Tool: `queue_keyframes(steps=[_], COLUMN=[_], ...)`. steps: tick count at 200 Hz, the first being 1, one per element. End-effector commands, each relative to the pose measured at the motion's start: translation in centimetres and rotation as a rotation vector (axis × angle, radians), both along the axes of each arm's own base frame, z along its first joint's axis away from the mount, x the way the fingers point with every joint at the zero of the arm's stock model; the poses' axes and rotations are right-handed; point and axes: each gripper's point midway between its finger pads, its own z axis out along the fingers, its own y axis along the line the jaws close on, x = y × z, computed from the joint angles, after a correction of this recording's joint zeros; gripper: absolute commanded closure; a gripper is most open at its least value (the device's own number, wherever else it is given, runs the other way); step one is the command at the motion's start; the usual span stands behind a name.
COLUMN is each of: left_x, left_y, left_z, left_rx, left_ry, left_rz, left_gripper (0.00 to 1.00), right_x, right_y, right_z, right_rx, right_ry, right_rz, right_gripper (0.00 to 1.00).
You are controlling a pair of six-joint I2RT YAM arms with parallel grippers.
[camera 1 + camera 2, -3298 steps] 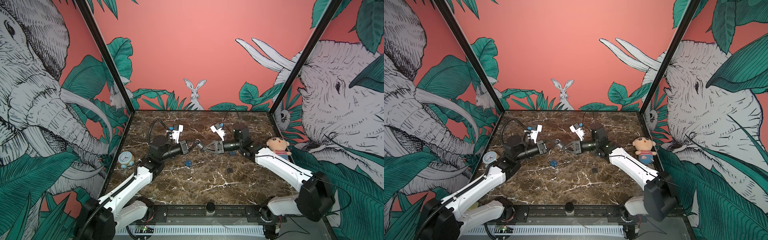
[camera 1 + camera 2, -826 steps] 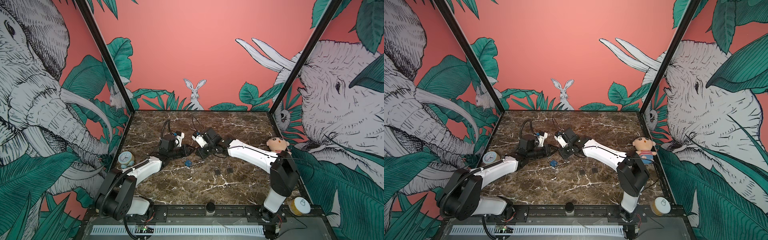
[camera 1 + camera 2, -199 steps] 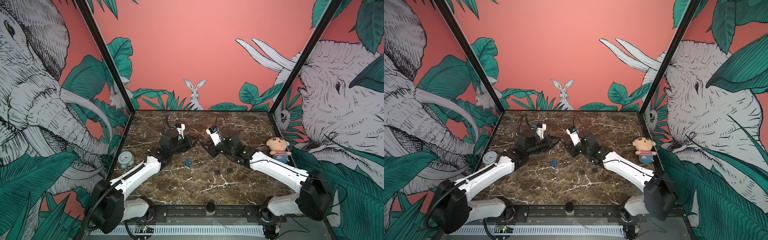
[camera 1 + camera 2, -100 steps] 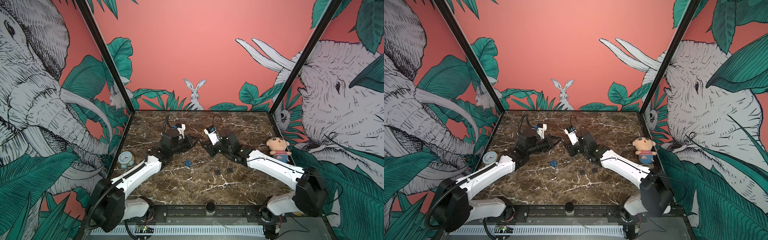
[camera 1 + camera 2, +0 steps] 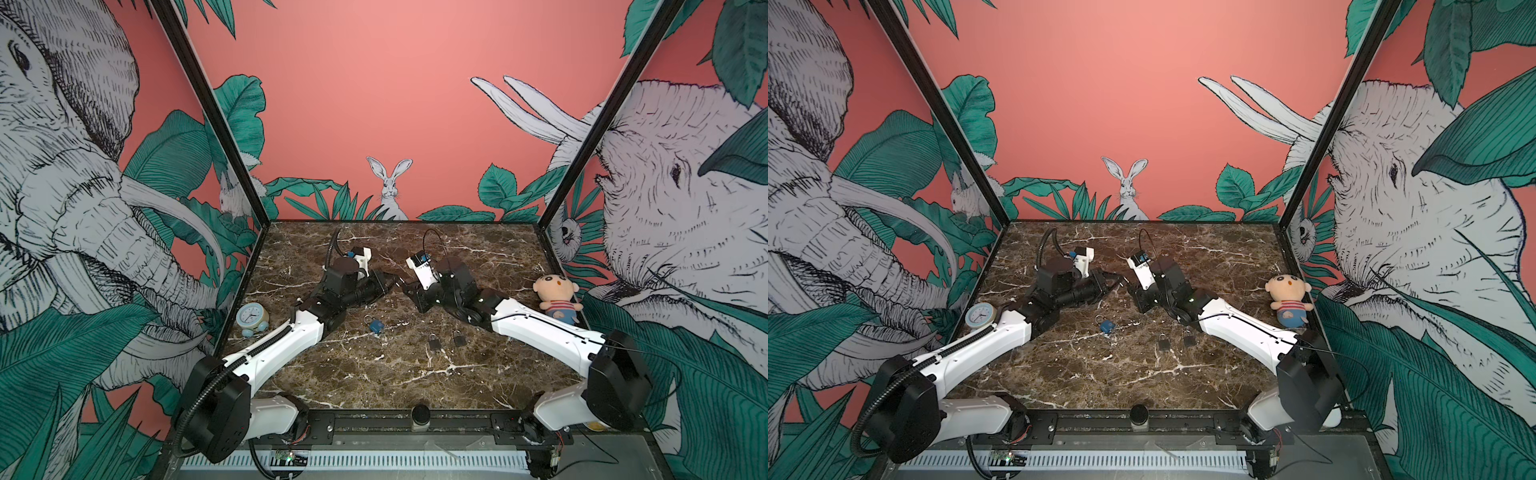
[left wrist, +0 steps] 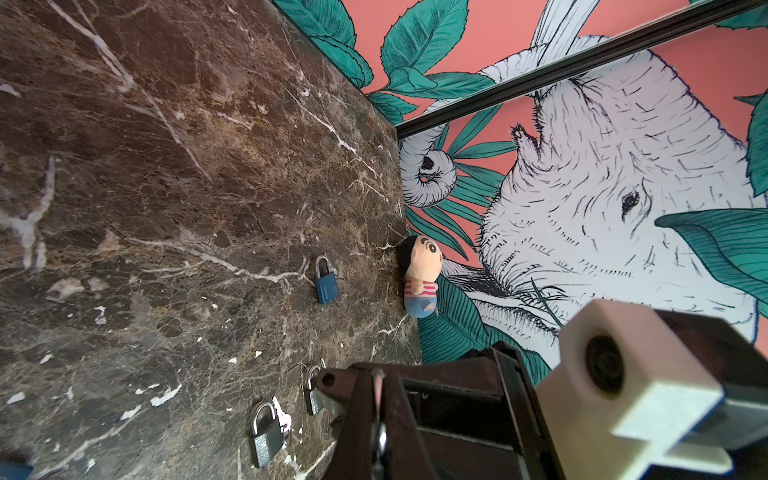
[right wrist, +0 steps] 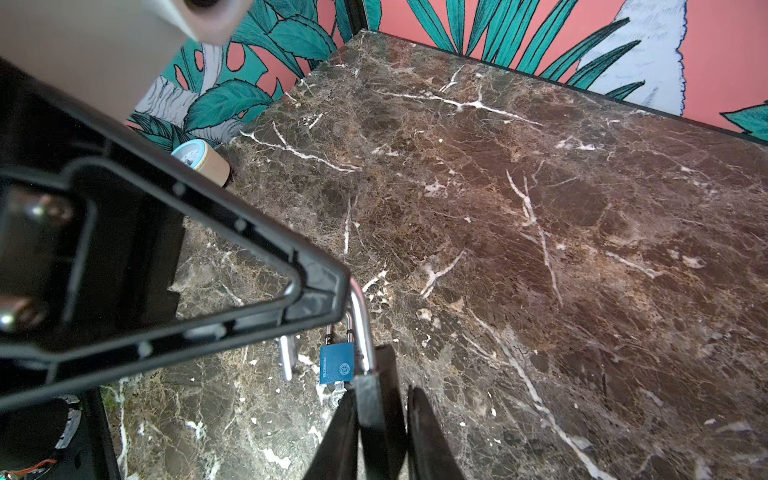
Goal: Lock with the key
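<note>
Right tool grips padlock (image 7: 360, 324) beside left tool, far from table (image 5: 374, 374) edges.

1. I stand in a staged robot-lab booth: printed salmon walls (image 5: 374, 91) show elephants (image 5: 62, 199), green leaves (image 5: 245, 108) and a rabbit (image 5: 390, 187).
2. Black frame posts (image 5: 216, 124) join those wall panels.
3. My two arms (image 5: 291, 340) are mounted on a black rail (image 5: 365, 424) at the front of a marble-patterned desk (image 5: 374, 386).

The padlock (image 5: 376, 326) is dark grey, the table (image 5: 374, 376) brown marble veined white, the doll (image 5: 556, 293) red-striped.
</note>
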Motion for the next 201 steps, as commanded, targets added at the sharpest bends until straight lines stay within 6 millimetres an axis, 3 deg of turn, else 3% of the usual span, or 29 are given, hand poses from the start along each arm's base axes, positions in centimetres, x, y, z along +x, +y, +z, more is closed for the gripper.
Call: queue_keyframes(steps=[1,27,48,93,102,113,156,201], left_x=[0.0,0.0,-0.1,-0.4,-0.6,-0.6,-0.6,-2.0], left_y=[-0.7,-0.7,-0.6,-0.4,-0.1,0.3,2.5,0.3], left_z=[2.7,2.7,2.8,2.5,2.3,2.3,3.1,3.8], left_rx=[-0.058,-0.056,-0.057,-0.002,0.032,0.072,0.158,0.151], left_ry=[-0.059,-0.060,-0.062,-0.092,-0.093,-0.103,-0.180,-0.220], left_rz=[-0.021,-0.020,-0.020,-0.044,-0.048,-0.046,-0.040,-0.227], left_gripper=[1.00,1.00,1.00,1.00,0.75,0.63,0.59,0.60], right_x=[0.5,0.6,0.6,-0.5,-0.8,-1.3,-3.1,-4.4], right_y=[0.8,0.8,0.8,0.6,0.4,0.1,-1.3,-1.6], right_z=[1.3,1.2,1.1,1.8,2.0,2.2,3.5,4.2], right_rx=[0.026,0.024,0.022,0.043,0.056,0.081,0.168,0.188], right_ry=[-0.028,-0.026,-0.021,0.023,0.049,0.090,0.199,0.243], right_rz=[0.005,0.003,0.000,0.043,0.057,0.081,0.143,0.179], right_gripper=[0.80,0.85,1.00,1.00,1.00,1.00,1.00,1.00])
